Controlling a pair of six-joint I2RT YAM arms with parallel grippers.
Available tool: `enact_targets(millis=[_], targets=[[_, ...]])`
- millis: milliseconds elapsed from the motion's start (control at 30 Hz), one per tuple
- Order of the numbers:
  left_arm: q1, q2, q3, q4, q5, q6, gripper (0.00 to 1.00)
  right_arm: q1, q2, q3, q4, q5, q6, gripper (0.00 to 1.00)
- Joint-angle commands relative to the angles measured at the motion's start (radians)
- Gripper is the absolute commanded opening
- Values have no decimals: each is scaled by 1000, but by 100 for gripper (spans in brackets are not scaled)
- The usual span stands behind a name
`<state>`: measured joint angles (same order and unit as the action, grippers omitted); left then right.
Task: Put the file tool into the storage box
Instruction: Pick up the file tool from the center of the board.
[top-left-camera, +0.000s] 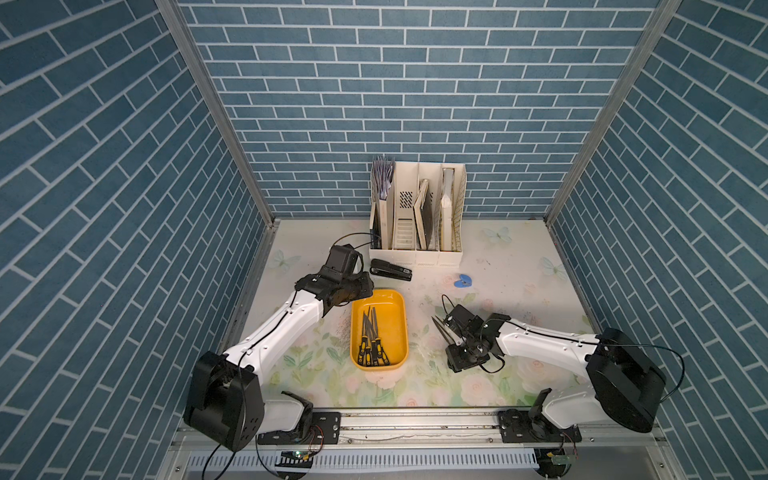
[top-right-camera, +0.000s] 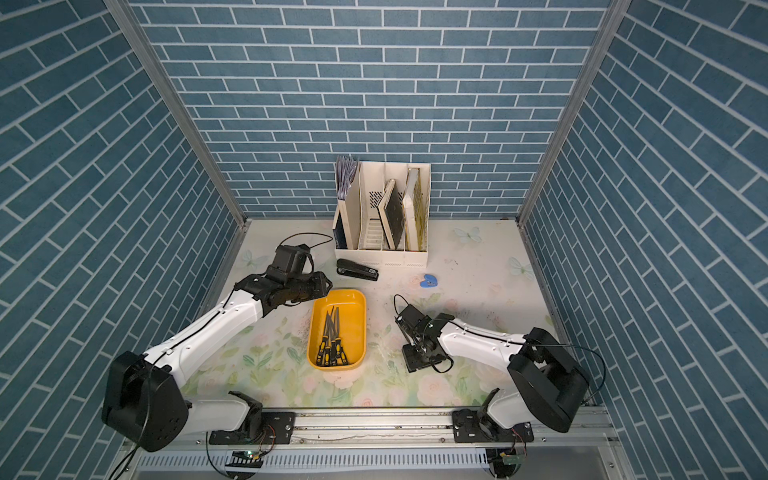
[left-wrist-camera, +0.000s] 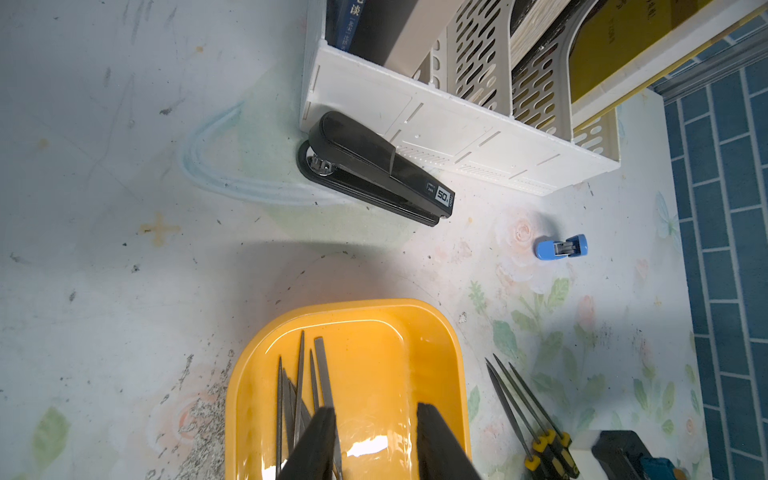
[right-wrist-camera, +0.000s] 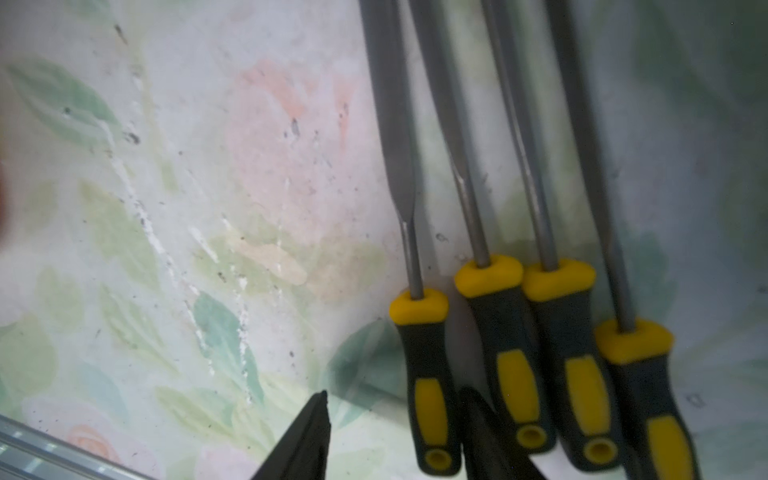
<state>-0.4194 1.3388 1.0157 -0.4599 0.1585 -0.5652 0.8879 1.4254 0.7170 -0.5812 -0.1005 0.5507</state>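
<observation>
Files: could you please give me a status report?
Left tool open, empty, over storage box. Right tool open astride one file; three more files beside it. Nothing blocking.

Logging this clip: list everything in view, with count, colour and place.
storage box: one, yellow-orange, mid-table.
files in box: several, grey blades, black-and-yellow handles, lying inside the storage box.
files on table: four, same colours, side by side to the right of the box.
magazine rack: one, white, back of table, holding books.
stapler: one, black, in front of the rack.
small stapler-like item: one, blue, right of the stapler.
table cover: one, pale floral.
walls: blue brick pattern, three sides.
left hand: black, open, empty, above the box's far end.
right hand: black, open, straddling the outermost file's handle.
</observation>
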Motion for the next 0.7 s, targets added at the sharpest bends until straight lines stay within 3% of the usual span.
enact_targets(millis=[0, 333, 400, 667], targets=[[-4, -17, -17, -11, 4, -1, 37, -3, 17, -16, 22, 2, -14, 49], [-7, -39, -47, 14, 28, -8, 37, 0, 48, -21, 48, -1, -24, 21], [-12, -54, -54, 26, 43, -17, 38, 11, 28, -10, 31, 4, -24, 20], [-105, -110, -119, 142, 109, -128, 55, 69, -70, 32, -37, -26, 0, 18]])
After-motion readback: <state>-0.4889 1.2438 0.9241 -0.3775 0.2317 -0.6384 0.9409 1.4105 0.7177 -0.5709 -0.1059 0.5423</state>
